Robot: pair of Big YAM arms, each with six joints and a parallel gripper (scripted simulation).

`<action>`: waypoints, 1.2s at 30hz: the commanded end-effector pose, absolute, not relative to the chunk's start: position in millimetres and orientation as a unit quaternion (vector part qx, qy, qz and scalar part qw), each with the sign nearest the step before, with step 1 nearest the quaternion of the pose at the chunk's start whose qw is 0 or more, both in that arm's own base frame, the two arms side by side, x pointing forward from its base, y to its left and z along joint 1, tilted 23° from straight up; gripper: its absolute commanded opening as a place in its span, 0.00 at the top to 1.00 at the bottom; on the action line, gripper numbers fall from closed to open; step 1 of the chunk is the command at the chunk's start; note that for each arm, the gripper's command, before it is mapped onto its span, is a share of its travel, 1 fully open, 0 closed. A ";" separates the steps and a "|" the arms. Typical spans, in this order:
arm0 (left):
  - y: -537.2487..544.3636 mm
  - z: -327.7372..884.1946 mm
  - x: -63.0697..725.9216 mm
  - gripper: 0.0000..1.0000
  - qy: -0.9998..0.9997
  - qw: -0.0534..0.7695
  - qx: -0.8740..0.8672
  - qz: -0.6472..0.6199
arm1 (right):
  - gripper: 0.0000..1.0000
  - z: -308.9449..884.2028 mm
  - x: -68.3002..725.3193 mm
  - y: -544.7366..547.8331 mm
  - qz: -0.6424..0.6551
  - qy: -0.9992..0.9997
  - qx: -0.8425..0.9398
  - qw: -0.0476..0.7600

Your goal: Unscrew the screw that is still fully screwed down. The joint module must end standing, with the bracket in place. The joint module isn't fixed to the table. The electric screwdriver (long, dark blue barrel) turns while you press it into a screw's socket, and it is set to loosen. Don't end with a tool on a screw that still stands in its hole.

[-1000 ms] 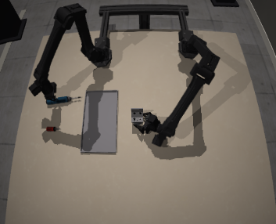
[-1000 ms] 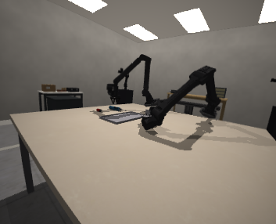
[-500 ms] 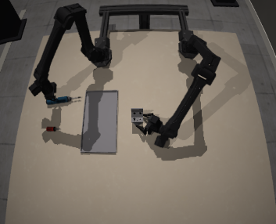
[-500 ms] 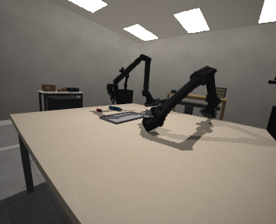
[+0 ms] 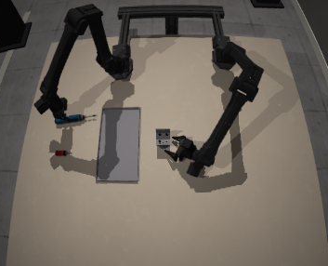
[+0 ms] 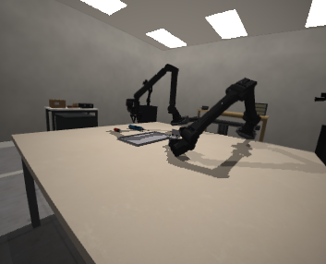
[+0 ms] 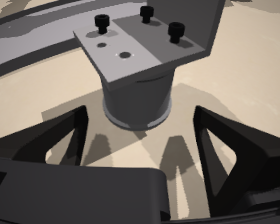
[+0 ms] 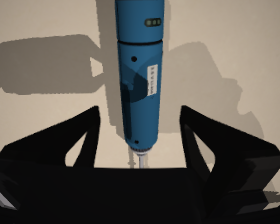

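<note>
The joint module (image 7: 138,102) stands upright with the grey angled bracket (image 7: 108,70) (image 5: 163,138) on top. In the left wrist view three black screws (image 7: 102,23) (image 7: 146,13) (image 7: 176,31) stand raised on the bracket, and two open holes (image 7: 101,45) (image 7: 125,55) show in its light part. No screw seated flush can be made out. My left gripper (image 7: 140,112) (image 5: 171,144) is open, its fingers low beside the module, apart from it. The electric screwdriver (image 8: 141,95) (image 5: 70,119) (image 6: 136,127) lies on the table. My right gripper (image 8: 140,112) is open above it.
A shallow grey tray (image 5: 129,144) (image 6: 146,138) lies between the screwdriver and the module. A small red screwdriver (image 5: 59,152) (image 6: 116,130) lies to the tray's left in the top view, below the electric one. The arm bases stand at the table's far edge.
</note>
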State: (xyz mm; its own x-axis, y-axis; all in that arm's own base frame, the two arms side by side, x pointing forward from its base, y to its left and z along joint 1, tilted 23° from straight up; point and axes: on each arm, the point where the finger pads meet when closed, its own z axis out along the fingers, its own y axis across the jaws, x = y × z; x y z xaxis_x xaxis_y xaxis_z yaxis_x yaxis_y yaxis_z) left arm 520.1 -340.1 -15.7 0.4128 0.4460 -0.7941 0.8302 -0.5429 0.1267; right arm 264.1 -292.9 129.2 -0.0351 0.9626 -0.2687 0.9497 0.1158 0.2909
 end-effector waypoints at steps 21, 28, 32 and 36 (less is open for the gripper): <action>-342.3 39.5 525.5 0.14 0.386 0.271 0.807 -0.357 | 0.35 140.7 268.8 -299.2 0.015 0.719 0.661 0.214; -343.8 53.1 517.9 0.14 0.389 0.269 0.804 -0.360 | 0.35 140.7 268.8 -299.2 0.015 0.719 0.661 0.214; -334.3 56.0 524.4 0.14 0.396 0.273 0.801 -0.356 | 0.35 140.7 268.8 -299.2 0.015 0.719 0.661 0.214; -344.8 57.2 512.2 0.14 0.390 0.266 0.804 -0.362 | 0.35 140.7 268.8 -299.2 0.015 0.719 0.661 0.214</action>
State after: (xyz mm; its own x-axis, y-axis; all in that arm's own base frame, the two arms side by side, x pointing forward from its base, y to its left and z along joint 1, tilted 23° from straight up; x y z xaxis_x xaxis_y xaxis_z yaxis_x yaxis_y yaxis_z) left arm 521.1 -334.9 29.2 0.4253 0.4413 -0.7902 0.8257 -0.5466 0.1391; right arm 264.1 -292.9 129.2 -0.0351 0.9626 -0.2687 0.9497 0.1158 0.2909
